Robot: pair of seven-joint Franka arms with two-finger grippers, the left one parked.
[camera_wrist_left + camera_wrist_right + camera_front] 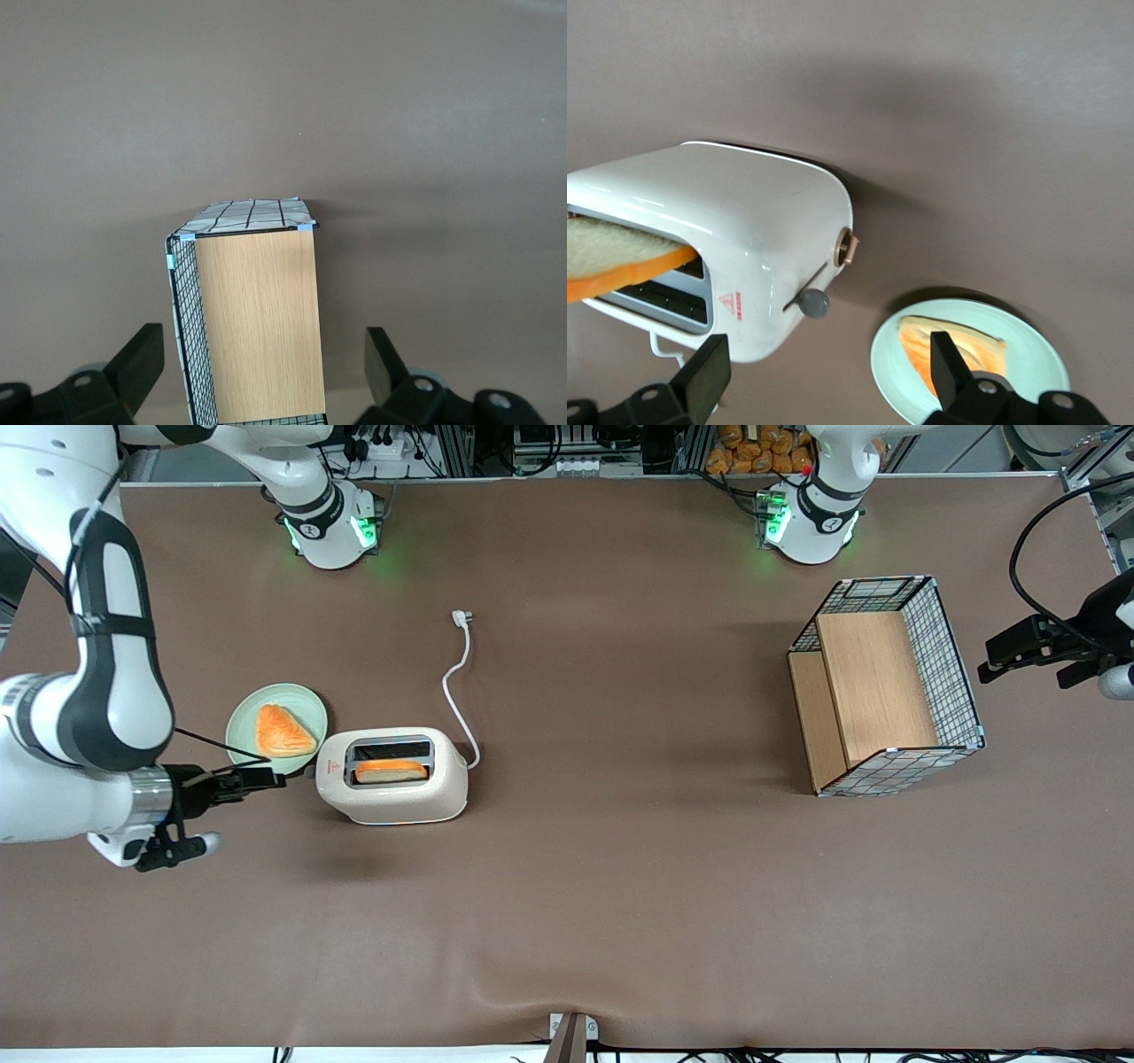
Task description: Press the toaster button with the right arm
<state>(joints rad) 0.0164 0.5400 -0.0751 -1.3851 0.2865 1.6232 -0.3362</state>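
The cream-white toaster [399, 802] stands on the brown table with a slice of toast [391, 771] in the slot nearer the front camera. My right arm's gripper [268, 779] hovers high by the toaster's narrow end with the red mark, a short gap away. In the right wrist view the toaster [753, 221] shows this end with the grey button [813, 304] at the end of its slot and a brown dial [845, 246] beside it. The gripper [828, 376] is open and empty, with the button a little ahead of its fingers [709, 376].
A pale green plate [241, 724] with a piece of toast [282, 732] lies by the gripper, farther from the front camera; it also shows in the wrist view [888, 367]. The white cord [456, 691] runs to its plug [461, 615]. A wire basket [961, 682] lies toward the parked arm's end.
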